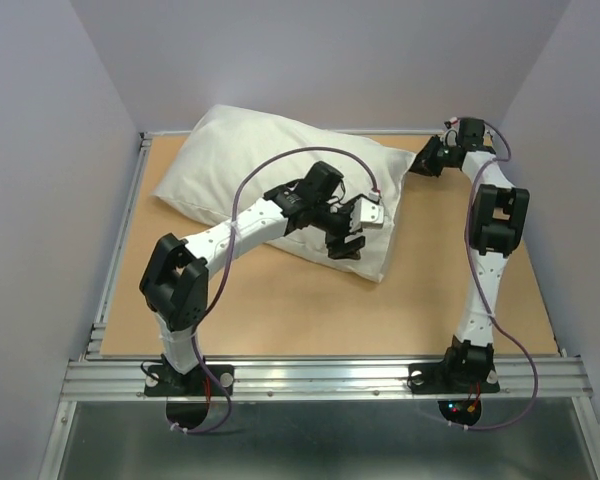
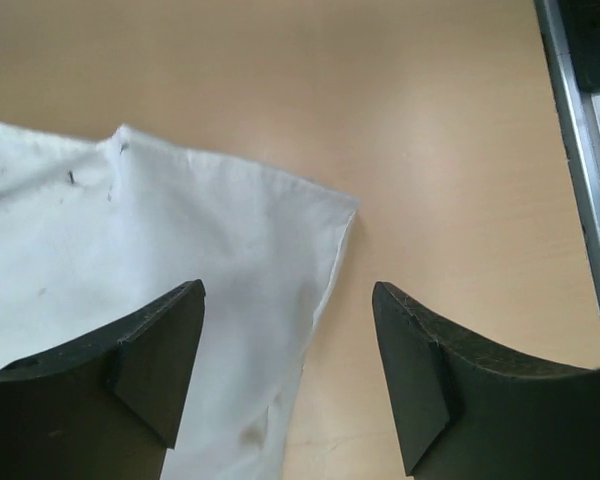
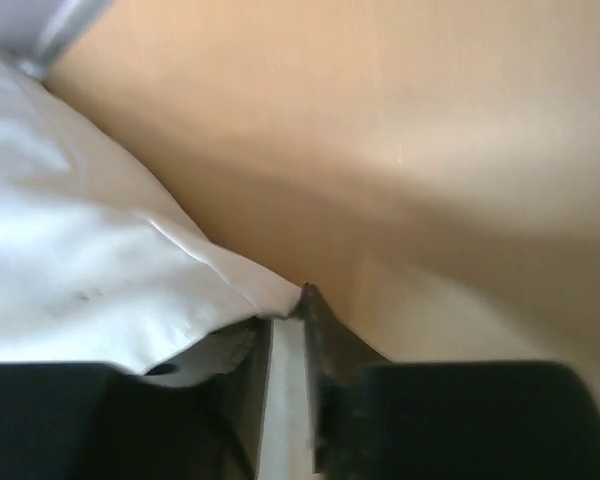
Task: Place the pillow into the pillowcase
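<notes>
Left hand [image 2: 288, 300] wide open, empty, straddling pillowcase [image 2: 180, 220] corner: one finger above cloth, other above bare counter [image 2: 430, 150]. Right hand [image 3: 292, 330] nearly closed, cloth corner pinched between jaws. Pillow hidden, judged inside plump pillowcase. Risk: shallow pinch slips; left hand closes beside hem, misses cloth

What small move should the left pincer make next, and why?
Probably lower and close on the pillowcase corner. The left pincer hangs open above it, holding nothing, and the fabric's edge runs between its fingers, one over fabric, the other over bare table.
</notes>
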Controlling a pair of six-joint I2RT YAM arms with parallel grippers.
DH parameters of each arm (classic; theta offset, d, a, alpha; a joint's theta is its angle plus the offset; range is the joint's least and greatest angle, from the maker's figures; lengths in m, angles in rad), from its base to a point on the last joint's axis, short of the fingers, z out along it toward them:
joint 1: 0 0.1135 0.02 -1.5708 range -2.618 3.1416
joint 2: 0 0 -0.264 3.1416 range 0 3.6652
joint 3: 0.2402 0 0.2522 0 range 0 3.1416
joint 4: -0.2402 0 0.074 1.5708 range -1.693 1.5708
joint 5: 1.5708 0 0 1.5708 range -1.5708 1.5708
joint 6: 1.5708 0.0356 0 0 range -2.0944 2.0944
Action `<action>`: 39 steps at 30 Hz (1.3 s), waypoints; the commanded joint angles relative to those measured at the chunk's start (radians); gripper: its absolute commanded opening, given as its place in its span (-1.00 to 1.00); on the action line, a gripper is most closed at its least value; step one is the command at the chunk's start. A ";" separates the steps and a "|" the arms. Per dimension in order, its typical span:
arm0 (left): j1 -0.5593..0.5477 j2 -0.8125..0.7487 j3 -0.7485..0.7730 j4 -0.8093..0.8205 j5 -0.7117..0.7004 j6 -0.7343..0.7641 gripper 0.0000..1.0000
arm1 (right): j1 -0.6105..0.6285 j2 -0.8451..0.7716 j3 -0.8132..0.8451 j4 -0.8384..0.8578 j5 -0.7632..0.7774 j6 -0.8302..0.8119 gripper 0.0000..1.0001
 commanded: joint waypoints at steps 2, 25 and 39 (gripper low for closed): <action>0.120 -0.129 -0.014 0.002 -0.061 -0.150 0.54 | 0.014 0.147 0.325 0.090 0.022 0.054 -0.99; 1.014 -0.006 -0.022 -0.084 -0.327 0.030 0.70 | 0.009 -0.677 -0.464 -0.283 0.097 -0.592 0.86; 1.062 0.112 -0.040 -0.087 -0.416 0.166 0.70 | 0.273 -0.766 -0.864 -0.254 0.284 -0.551 0.93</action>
